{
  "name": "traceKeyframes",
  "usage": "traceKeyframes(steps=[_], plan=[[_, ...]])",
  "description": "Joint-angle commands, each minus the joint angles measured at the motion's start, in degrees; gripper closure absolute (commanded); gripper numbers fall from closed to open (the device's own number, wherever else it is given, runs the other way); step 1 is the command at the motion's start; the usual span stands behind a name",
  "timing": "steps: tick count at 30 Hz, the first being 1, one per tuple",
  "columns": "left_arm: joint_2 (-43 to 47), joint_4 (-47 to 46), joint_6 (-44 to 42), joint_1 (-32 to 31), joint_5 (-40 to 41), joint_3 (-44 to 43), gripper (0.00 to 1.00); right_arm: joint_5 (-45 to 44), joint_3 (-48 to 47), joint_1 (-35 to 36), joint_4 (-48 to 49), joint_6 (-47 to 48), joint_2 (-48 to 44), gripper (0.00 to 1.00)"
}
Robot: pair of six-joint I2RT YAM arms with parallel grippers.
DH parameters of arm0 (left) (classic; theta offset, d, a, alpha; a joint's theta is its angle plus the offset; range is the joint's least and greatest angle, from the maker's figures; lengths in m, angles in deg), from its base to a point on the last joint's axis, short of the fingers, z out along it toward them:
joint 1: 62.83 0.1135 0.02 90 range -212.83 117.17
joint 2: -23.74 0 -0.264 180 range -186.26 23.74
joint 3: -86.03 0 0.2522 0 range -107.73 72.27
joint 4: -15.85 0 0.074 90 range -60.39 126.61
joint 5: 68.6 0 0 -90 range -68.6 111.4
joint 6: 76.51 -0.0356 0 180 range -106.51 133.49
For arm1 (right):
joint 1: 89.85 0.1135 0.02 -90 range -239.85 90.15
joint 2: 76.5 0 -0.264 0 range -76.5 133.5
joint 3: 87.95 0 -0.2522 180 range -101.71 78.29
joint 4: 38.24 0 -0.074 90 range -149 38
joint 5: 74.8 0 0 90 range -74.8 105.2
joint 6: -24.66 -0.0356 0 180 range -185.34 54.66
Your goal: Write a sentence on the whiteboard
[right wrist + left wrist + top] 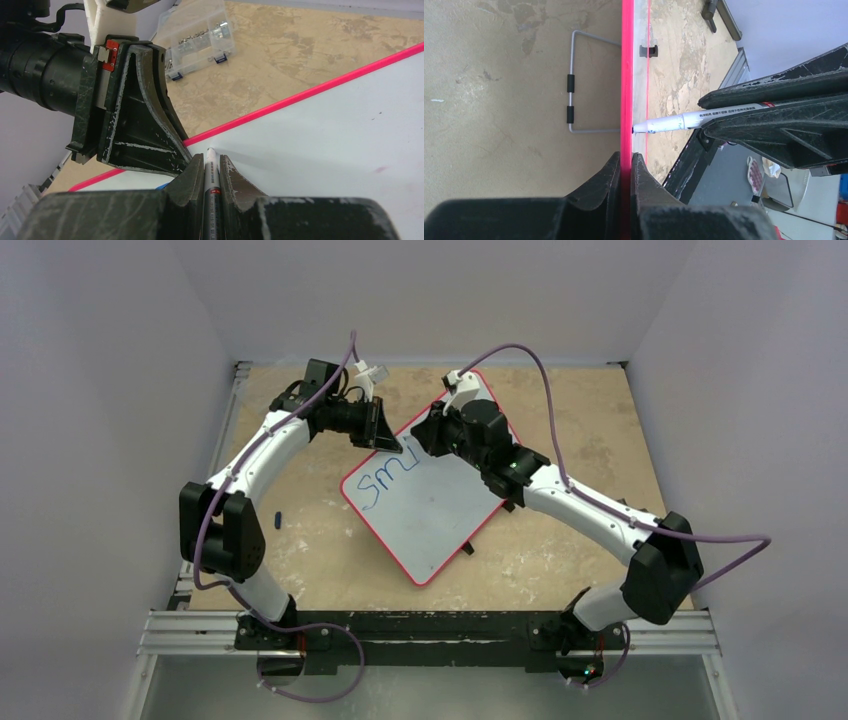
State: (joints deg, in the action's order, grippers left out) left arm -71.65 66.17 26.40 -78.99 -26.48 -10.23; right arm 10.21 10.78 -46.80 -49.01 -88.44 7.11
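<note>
The whiteboard lies slanted mid-table, white with a red rim. Blue writing on its far left part reads "Sm" plus a further stroke; the rest of the sentence does not show. My left gripper is shut on the board's far left rim; in the left wrist view the red rim runs edge-on between the jaws. My right gripper is shut on a white marker, whose tip touches the board beside the left gripper's fingers. The marker also shows in the left wrist view.
A clear plastic compartment box sits on the table beyond the board's far rim. A wire stand with black sleeves shows under the board. A small blue object lies on the table left of the board. Purple cables arch over both arms.
</note>
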Motion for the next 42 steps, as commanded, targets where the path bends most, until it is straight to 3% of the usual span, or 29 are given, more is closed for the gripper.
traceKeyframes(steps=[1, 11, 25, 42], plan=[[3.2, -2.0, -3.0, -0.2, 1.4, -0.7, 1.0, -0.3, 0.0, -0.3, 1.2, 0.3, -1.4, 1.0], [3.1, -2.0, -3.1, -0.3, 1.6, -0.6, 1.0, -3.3, -0.3, -0.3, 0.2, 1.2, -8.0, 1.0], [2.9, -2.3, -2.3, -0.7, 1.2, -1.1, 1.0, -5.8, -0.9, -0.6, -1.5, 2.0, -5.9, 1.0], [2.3, 4.3, -5.4, -0.7, 4.3, -7.6, 1.0, -3.3, -2.1, -1.5, -0.5, 3.3, -2.6, 1.0]])
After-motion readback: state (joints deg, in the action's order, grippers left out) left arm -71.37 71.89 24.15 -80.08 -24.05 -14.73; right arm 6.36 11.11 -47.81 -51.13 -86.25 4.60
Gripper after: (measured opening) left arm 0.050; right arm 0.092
